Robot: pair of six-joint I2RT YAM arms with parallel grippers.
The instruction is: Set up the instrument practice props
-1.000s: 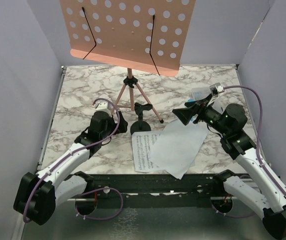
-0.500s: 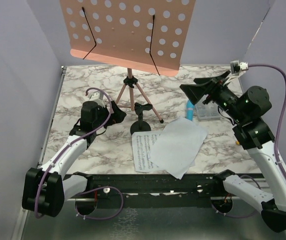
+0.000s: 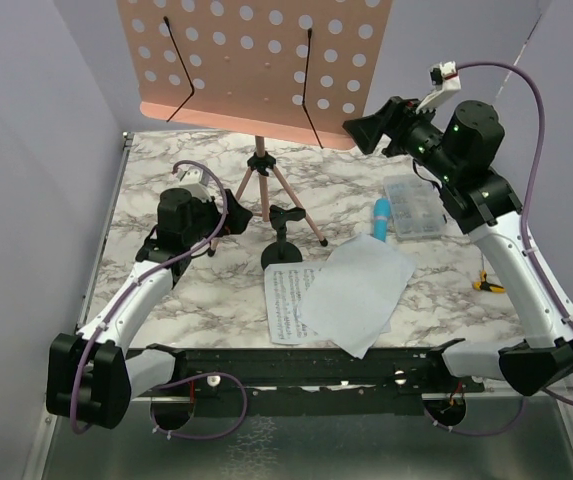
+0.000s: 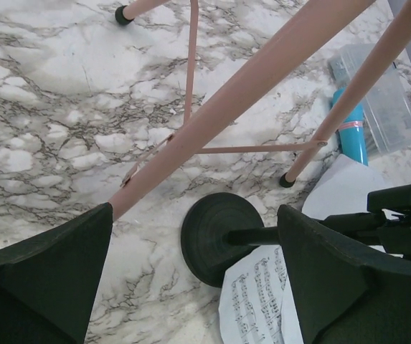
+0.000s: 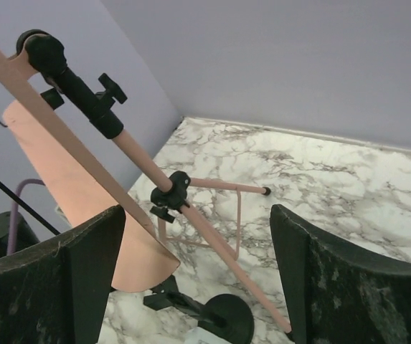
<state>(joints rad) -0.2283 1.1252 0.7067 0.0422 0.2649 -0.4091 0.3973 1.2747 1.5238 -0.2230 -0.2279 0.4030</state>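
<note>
Obs. Left gripper (image 4: 194, 215): jaws spread wide, nothing between them. It hangs low at 9 o'clock of the mic stand (image 3: 282, 248), apart from it. Right gripper (image 5: 198, 211): likewise released and empty, raised at 3 o'clock of the music stand (image 3: 256, 60) desk, near its edge; no contact seen.

Layout on the marble table (image 3: 156, 170):
- Music stand upright at 12 o'clock.
- Mic stand just at 6 o'clock of the tripod legs.
- Two sheet-music pages (image 3: 351, 295) lying flat and overlapped at 6 o'clock, by the near edge.
- Blue microphone (image 3: 380, 218) lying at 2 o'clock, just beside the clear box (image 3: 413, 205).

Handling, my estimate:
- Music stand: light but top-heavy on thin legs, so it tips easily. Hold the pole, not the desk.
- Pages: thin and limp. Pinch a free corner.
- Microphone: hard and smooth, may roll. Grip across the body.
- Mic stand: small, base-weighted. Take the stem.
</note>
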